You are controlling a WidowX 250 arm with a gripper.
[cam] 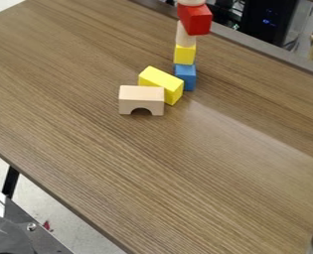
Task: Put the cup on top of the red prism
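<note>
A tower of blocks stands near the table's far edge. At its bottom is a blue block [185,77], with a yellow cube [185,54] on it and a pale wooden cylinder [185,35] above that. The red prism [195,20] lies across the cylinder, jutting out to the right. On the red prism sits a pale, rounded piece [191,2], cut off by the top edge of the view; whether it is the cup I cannot tell.
In front of the tower, a yellow oblong block [161,84] lies at a slant beside a pale wooden arch block [141,98]. The brown table [152,173] has its left front edge running down to the bottom of the view. Dark equipment [268,22] stands behind the table.
</note>
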